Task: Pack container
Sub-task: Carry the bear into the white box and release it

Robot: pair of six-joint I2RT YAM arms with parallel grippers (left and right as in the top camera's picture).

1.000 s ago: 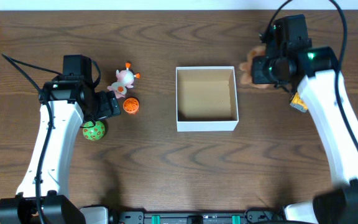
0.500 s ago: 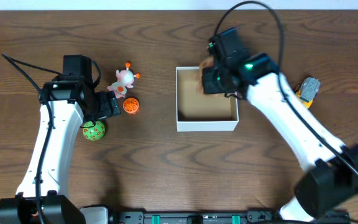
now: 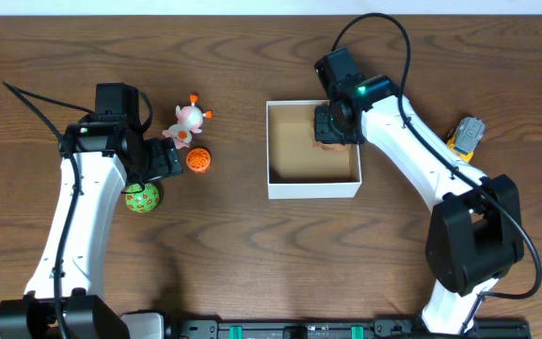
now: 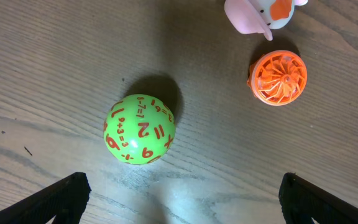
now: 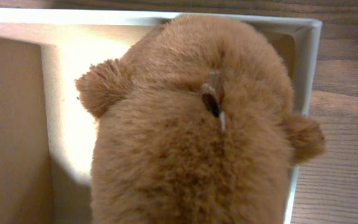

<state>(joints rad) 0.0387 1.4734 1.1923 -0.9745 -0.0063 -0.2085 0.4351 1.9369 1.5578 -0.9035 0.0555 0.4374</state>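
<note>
The container (image 3: 313, 191) is a square white box with a tan inside at the table's middle. My right gripper (image 3: 333, 124) is over its far right corner, shut on a brown plush toy (image 3: 330, 142). In the right wrist view the plush toy (image 5: 191, 124) fills the frame and hides the fingers, with the container's white wall (image 5: 304, 62) behind it. My left gripper (image 3: 158, 160) is open and empty, its fingertips (image 4: 182, 199) well above a green number ball (image 4: 140, 129), which also shows in the overhead view (image 3: 142, 198).
An orange ribbed ball (image 3: 199, 160) and a pink-and-white toy animal (image 3: 188, 120) lie left of the container; both also show in the left wrist view, the ball (image 4: 278, 77) and the animal (image 4: 260, 14). A yellow-and-grey toy (image 3: 464, 137) lies at the right.
My right arm carried the brown plush toy from the table right of the container to over the container's far right corner. The left arm has not moved.
</note>
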